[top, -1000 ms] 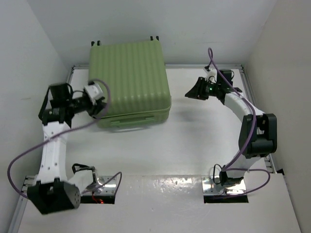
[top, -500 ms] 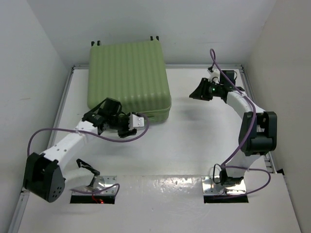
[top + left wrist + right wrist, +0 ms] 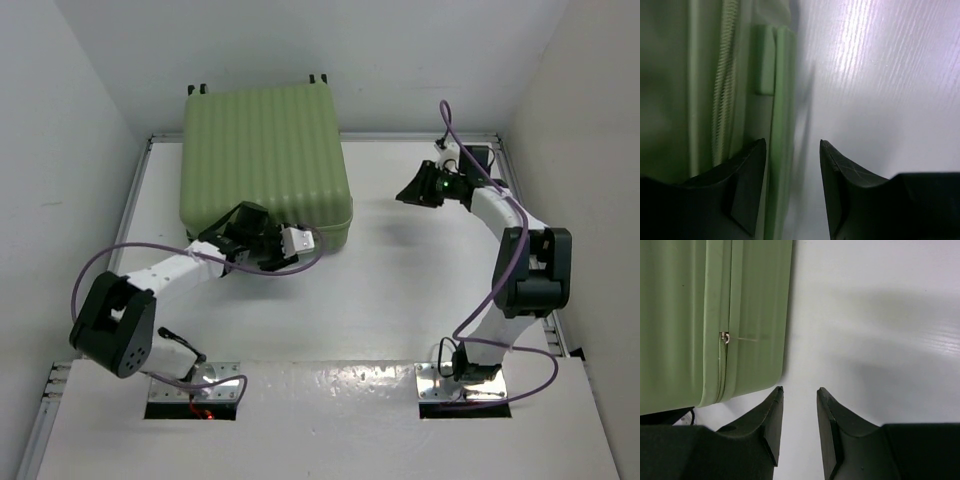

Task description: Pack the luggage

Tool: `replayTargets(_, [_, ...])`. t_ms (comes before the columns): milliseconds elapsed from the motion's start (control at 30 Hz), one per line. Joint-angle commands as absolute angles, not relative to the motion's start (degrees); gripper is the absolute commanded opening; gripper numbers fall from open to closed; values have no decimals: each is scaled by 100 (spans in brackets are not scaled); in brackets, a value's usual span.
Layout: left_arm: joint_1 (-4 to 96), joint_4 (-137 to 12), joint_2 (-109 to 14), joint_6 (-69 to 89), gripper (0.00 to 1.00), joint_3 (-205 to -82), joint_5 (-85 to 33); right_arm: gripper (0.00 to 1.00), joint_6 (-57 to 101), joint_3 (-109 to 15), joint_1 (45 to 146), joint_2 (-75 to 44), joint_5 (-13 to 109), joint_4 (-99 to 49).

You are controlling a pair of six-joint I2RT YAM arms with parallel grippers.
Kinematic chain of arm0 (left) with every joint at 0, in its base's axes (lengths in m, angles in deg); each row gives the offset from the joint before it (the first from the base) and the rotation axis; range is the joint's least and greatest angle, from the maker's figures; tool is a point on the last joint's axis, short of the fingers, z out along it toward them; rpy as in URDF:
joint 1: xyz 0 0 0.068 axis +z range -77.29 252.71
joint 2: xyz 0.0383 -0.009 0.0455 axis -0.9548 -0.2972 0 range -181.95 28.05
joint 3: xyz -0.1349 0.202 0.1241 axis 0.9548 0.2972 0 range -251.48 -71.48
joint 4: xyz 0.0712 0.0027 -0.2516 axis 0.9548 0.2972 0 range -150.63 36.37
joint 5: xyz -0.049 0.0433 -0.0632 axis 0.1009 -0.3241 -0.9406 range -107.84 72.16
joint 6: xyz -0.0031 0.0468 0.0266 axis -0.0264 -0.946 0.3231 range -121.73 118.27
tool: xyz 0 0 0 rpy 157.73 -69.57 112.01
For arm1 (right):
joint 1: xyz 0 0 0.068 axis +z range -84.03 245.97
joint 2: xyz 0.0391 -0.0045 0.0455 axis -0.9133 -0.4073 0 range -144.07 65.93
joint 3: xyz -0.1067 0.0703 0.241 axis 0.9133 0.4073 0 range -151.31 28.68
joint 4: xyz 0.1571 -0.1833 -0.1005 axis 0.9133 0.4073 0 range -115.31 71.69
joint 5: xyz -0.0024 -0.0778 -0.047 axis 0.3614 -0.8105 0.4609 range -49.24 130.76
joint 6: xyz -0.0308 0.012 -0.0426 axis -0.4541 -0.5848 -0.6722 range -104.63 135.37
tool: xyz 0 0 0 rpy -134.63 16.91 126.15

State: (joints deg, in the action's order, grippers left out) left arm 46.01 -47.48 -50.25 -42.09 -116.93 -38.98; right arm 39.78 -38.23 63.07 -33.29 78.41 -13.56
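The luggage (image 3: 265, 150) is a light-green ribbed suitcase, lying flat and closed at the back left of the table. My left gripper (image 3: 266, 254) is at its front edge, open. In the left wrist view the gripper (image 3: 792, 145) has the green handle strip (image 3: 781, 100) between its jaws, close to the left finger (image 3: 747, 172). My right gripper (image 3: 412, 190) is open and empty, hovering right of the suitcase and pointing at it. In the right wrist view this gripper (image 3: 799, 390) is over bare table, and the suitcase side (image 3: 760, 315) shows a zipper pull (image 3: 726, 337).
White walls close in the table on the left, back and right. The table rim (image 3: 500, 140) runs along the back right. Purple cables loop off both arms.
My left arm has swung from the suitcase's left side round to its front edge. The suitcase's front edge has not moved. My right gripper has drifted slightly right.
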Motion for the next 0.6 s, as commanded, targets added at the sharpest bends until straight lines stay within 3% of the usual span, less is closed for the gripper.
replayTargets(0, [4599, -5421, -5385, -4470, 51, -11744, -3917, 33, 3937, -4075, 6272, -3400, 7926, -1503])
replayTargets(167, [4477, -5604, -6018, -4822, 51, -11797, -4148, 33, 3884, -4066, 6201, -3400, 7926, -1503])
replayTargets(300, [4116, -5966, -6764, -4673, 50, -12199, -3350, 33, 3893, -3952, 6175, -3348, 7908, -1582])
replayTargets(333, [4038, -5888, -7053, -4673, 44, -12341, -3209, 33, 3902, -3943, 6175, -3330, 7908, -1599])
replayTargets(433, [4037, -5378, -6996, -5278, 11, -12562, -3801, 33, 3902, -3855, 6175, -3295, 7978, -1696])
replayTargets(500, [4037, -5325, -6645, -5594, 2, -12335, -4216, 33, 3840, -3855, 6175, -3295, 8048, -1696])
replayTargets(567, [3984, -5324, -6267, -5876, 0, -11957, -4744, 32, 3631, -3838, 6184, -3225, 8224, -1679])
